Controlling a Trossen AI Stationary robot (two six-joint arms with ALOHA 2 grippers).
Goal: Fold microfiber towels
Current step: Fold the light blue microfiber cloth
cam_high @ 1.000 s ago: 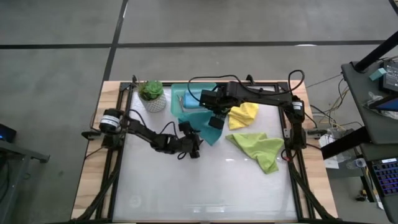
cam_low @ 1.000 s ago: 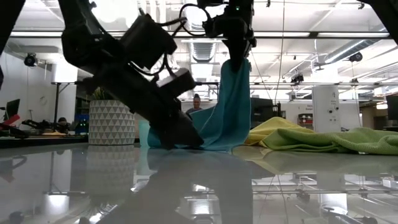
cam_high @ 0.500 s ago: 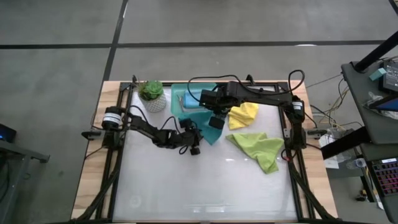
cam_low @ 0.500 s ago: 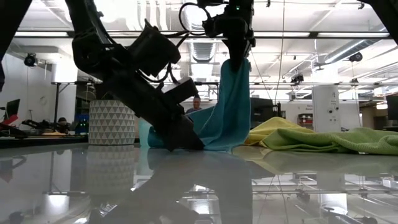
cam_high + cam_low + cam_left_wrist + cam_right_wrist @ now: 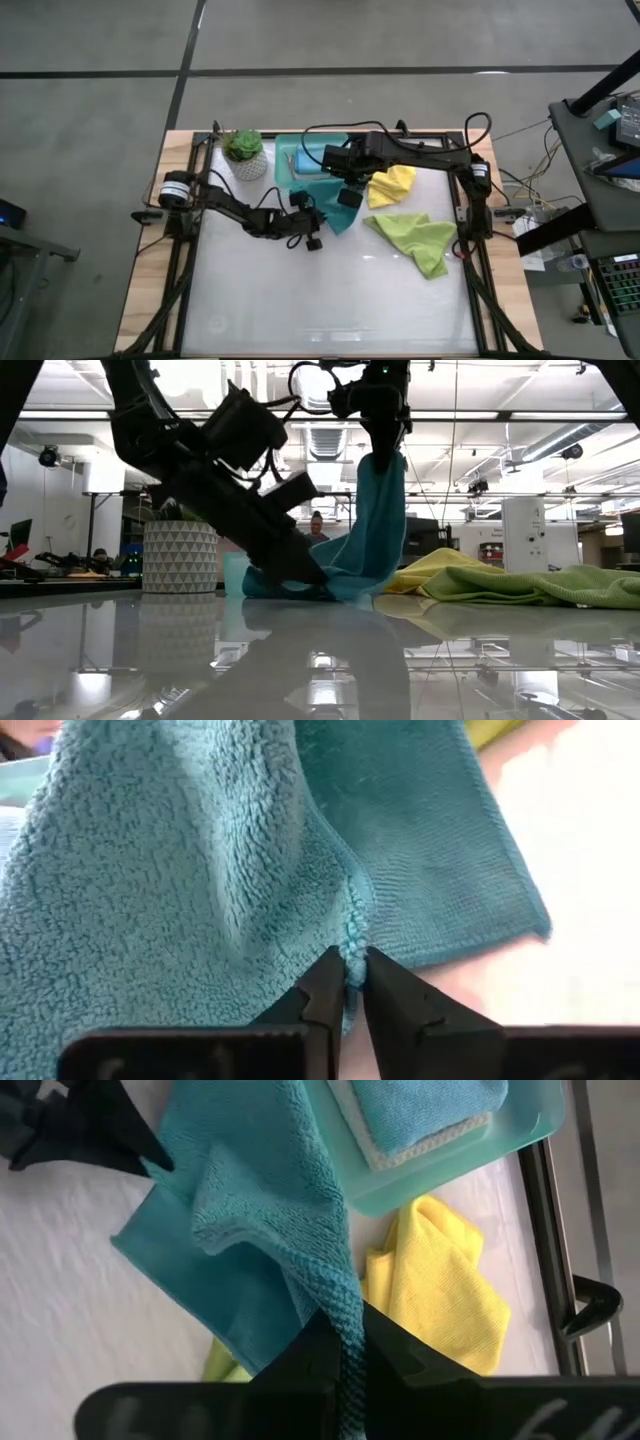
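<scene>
The teal-blue towel (image 5: 328, 205) hangs over the far middle of the surface, drawn up into a peak at one corner while its lower part trails down onto the top, just in front of the teal tray (image 5: 300, 165) at the far edge. The right hand (image 5: 340, 1342) is clamped on that raised corner, its fingers pressed together with the cloth's hem running down between them. The left hand (image 5: 347, 982) sits low at the towel's trailing edge, fingers pinched together on a small fold of the hem — a thin bite, judging by how little pile shows between the tips. The cloth looks light, limp and plush: it drapes in soft folds, holds no shape of its own, and will sag wherever it is unsupported, so corners and the stitched hem are the sensible places to grip, since the hem is the firmest part. A shallow pinch could slip if the two hands pull apart too hard. In the tray lie a folded blue towel (image 5: 425, 1105) on a light grey one (image 5: 425, 1145). The yellow towel (image 5: 392, 184) lies crumpled near the far right, and the lime green towel (image 5: 420, 240) sprawls toward the right edge — both unfolded. A potted plant (image 5: 243, 153) stands at the far left.
</scene>
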